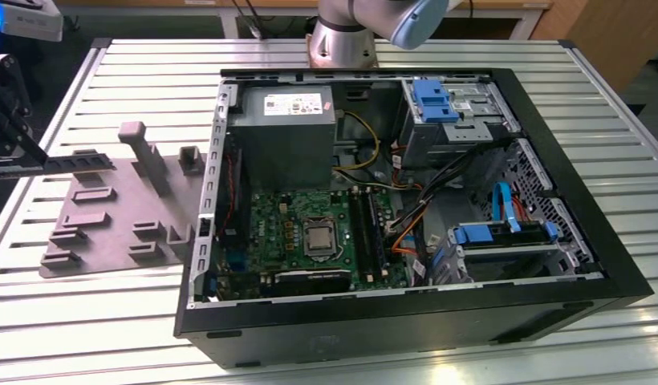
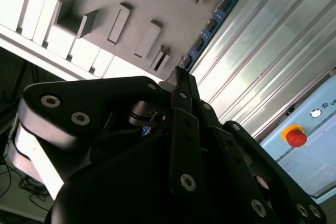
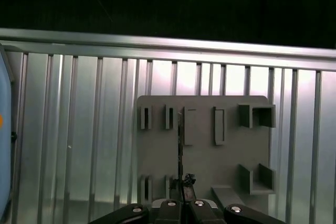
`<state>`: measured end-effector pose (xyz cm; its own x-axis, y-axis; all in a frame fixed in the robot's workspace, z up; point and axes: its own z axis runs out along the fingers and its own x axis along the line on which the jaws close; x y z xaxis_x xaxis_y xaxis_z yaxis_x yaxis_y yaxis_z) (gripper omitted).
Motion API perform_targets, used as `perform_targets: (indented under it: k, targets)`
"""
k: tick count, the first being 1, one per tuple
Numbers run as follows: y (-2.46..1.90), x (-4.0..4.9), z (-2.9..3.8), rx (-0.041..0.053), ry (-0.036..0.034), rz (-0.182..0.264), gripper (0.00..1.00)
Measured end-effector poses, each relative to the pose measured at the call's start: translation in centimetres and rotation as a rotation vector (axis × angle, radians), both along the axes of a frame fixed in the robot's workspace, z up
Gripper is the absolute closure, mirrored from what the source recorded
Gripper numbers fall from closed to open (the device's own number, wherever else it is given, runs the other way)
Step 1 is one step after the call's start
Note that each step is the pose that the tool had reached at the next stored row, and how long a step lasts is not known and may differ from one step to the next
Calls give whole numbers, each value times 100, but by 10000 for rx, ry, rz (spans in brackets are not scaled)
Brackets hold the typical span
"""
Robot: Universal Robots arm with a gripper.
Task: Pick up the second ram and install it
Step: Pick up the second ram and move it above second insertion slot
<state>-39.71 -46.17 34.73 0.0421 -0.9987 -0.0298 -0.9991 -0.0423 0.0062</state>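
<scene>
The second ram (image 1: pixel 83 164) is a long dark stick held level at the exterior view's left, over the far edge of the grey fixture plate (image 1: pixel 104 216). My gripper (image 1: pixel 38 160) is shut on it near its middle. In the second wrist view the black fingers meet at the gripper (image 2: pixel 178 77), and the ram (image 2: pixel 215 22) runs out from them with a blue edge. In the first wrist view the ram (image 3: pixel 180 140) is edge-on, a thin dark line above the gripper (image 3: pixel 182 187) and across the plate (image 3: pixel 205 156). The green motherboard (image 1: pixel 307 233) with its long black slots (image 1: pixel 367 228) lies inside the open case.
The open black computer case (image 1: pixel 586 265) fills the table's middle, holding a grey power supply (image 1: pixel 286 128), blue drive brackets (image 1: pixel 436 100) and cables. The arm's base (image 1: pixel 345 40) stands behind it. A pale box with a red button (image 2: pixel 296 137) sits beside the slatted table.
</scene>
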Motion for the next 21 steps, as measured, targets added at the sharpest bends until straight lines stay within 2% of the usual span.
perform_targets:
  k: [21]
  targets:
    - [0, 0, 206, 92, -5, 0, 88]
